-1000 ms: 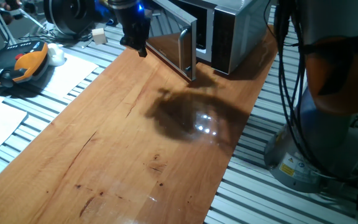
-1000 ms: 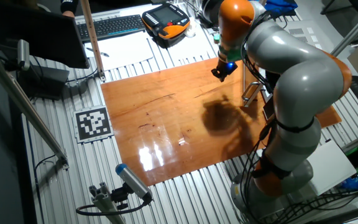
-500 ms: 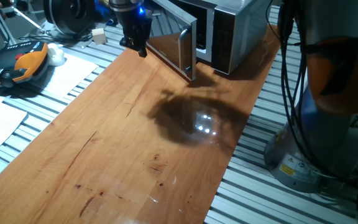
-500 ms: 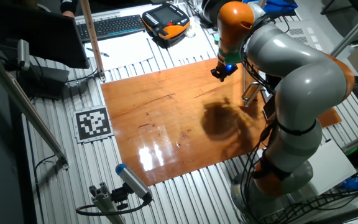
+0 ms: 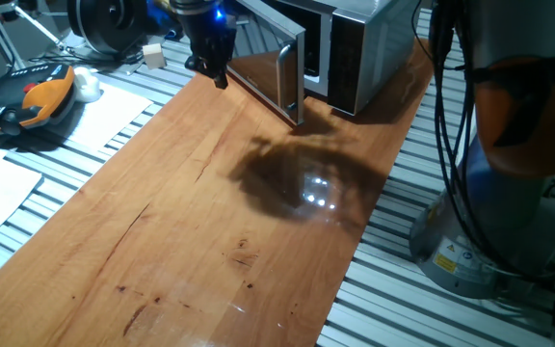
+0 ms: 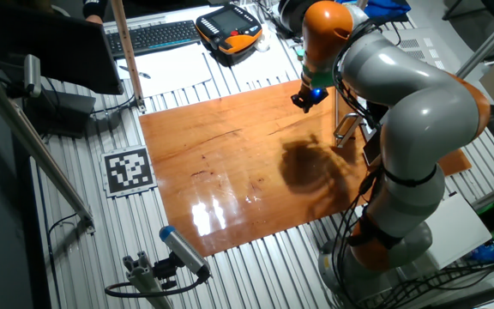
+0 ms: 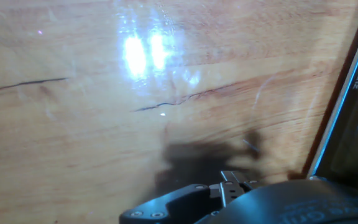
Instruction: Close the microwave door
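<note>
Almost nothing has changed over the last second: in both fixed views the hand [image 5: 216, 69] hangs in the same spot as before, high over the far end of the wooden counter [image 5: 191, 212], just left of the microwave door [image 5: 276, 75]. The door has not moved either; it stands swung well out from the microwave [image 5: 359, 48], its free edge with the silver frame pointing toward the near side of the counter.

The pause suggests the approach is finished and the push has not begun, so the task is at its start. The hand appears close beside the door's outer face, but whether it touches cannot be told.

In the hand view the door's dark edge [image 7: 347, 106] runs down the right side, with bare wood ahead. The fingertips show at the bottom, and the hand is closed; it holds nothing visible.
</note>
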Robot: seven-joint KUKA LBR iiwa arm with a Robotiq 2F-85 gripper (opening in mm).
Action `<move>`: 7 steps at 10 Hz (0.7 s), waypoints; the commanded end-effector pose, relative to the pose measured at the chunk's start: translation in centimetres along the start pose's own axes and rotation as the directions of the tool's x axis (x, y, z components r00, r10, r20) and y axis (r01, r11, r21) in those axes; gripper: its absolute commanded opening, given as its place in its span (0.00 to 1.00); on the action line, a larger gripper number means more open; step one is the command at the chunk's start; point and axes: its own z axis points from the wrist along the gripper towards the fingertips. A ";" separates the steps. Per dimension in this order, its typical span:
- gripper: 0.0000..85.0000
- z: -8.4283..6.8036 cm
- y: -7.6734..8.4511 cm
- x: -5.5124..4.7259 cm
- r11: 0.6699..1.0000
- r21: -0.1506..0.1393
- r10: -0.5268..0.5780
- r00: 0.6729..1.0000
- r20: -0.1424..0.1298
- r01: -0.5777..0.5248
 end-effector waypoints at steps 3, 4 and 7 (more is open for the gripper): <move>0.00 -0.4 -1.9 0.1 0.999 0.051 0.001 1.000 0.007 -0.001; 0.00 -0.5 -3.1 0.3 0.998 0.054 0.009 1.000 -0.001 -0.009; 0.00 -0.3 -6.8 0.7 0.995 0.096 -0.015 1.000 -0.013 0.016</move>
